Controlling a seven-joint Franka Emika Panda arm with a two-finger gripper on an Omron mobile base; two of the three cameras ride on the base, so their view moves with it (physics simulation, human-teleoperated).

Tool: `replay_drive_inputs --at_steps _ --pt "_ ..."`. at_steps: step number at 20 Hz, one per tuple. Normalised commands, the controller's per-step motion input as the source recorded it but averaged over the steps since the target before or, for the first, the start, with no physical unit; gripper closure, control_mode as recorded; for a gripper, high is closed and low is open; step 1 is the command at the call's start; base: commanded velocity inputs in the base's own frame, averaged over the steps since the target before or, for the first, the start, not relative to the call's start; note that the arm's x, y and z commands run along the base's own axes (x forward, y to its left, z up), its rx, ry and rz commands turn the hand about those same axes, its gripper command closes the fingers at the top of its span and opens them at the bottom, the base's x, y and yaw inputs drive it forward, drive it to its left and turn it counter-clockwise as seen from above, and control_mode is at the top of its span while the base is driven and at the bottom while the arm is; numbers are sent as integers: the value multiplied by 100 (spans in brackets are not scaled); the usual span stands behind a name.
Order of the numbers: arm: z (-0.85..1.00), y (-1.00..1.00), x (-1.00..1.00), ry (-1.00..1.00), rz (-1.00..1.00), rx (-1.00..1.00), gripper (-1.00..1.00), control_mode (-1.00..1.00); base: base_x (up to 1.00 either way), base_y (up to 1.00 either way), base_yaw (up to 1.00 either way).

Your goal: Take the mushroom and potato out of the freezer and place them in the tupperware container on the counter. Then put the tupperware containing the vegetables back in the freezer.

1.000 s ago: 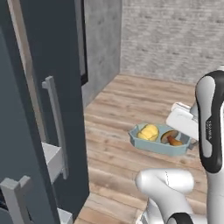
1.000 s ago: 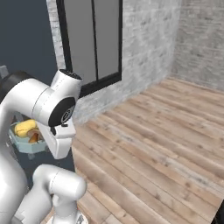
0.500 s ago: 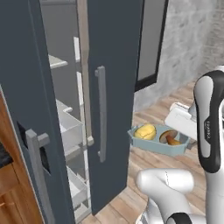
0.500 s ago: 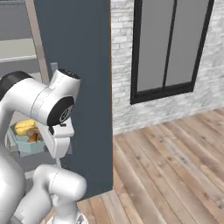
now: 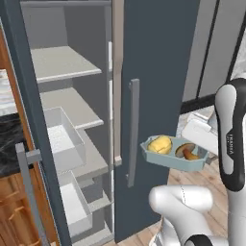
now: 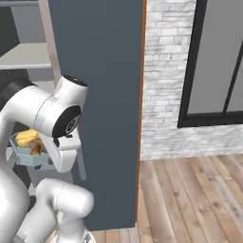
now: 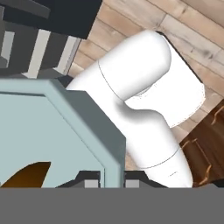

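Wood floor (image 6: 190, 190), brick wall (image 6: 161, 71); pincer (image 7: 109, 177) clamped on tupperware container (image 5: 166, 161) rim

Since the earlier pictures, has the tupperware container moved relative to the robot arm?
No. The tupperware container keeps its place beside the arm; the freezer swung in because the base turned.

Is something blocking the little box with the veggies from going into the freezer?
Yes. The dark door with the grey handle stands between the tupperware container and the open shelves to its left.
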Motion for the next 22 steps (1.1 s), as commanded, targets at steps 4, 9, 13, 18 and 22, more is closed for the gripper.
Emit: replay_drive_inputs --at_steps 4,9,13,18,22 --pt "0 0 0 0 0 0 100 100 32 -21 38" --pt "0 0 0 0 0 0 100 100 27 -1 41" --pt "0 0 0 0 0 0 100 100 66 -19 35" --pt "0 0 0 0 0 0 100 100 66 -4 27" --pt "0 0 0 0 0 0 100 100 16 0 16"
